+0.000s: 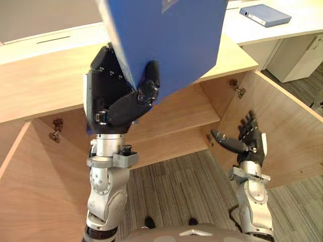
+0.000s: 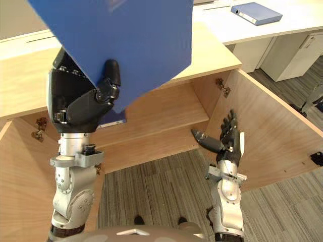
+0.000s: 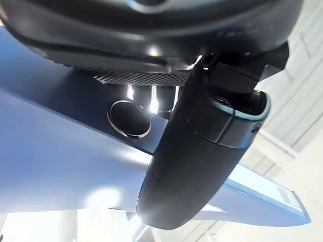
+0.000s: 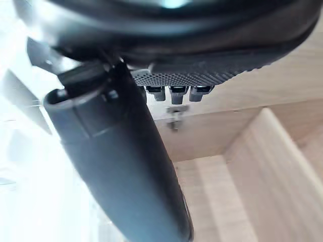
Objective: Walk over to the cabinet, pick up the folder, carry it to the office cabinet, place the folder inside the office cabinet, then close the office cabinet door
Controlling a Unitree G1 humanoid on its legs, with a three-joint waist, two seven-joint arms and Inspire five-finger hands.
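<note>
Folder (image 1: 166, 40) aloft before the open office cabinet (image 1: 45, 75): from my remote station I see the blue folder raised high in the robot's left hand (image 1: 113, 96). It sits well above the cabinet's wooden top and is tilted, one corner pointing down into the grip. The left hand is clamped on that lower corner, its thumb (image 1: 150, 80) pressed across the near cover and its fingers curled behind it. My left wrist view shows the thumb lying over the blue cover beside a round metal-rimmed hole (image 3: 129, 118) in the folder. Both cabinet doors stand swung wide toward me, the left door (image 1: 35, 191) and the right door (image 1: 285, 131), with a wooden shelf (image 1: 181, 113) showing inside. The right hand (image 1: 251, 138) hovers low, just beside the inner face of the right door and below its hinge (image 1: 236, 89), fingers straight and spread, thumb out to the side, holding nothing. Grey carpet (image 1: 176, 181) lies between the doors. A second blue folder (image 1: 265, 15) lies flat on a white bench (image 1: 298, 27) well behind the cabinet, to the right.
</note>
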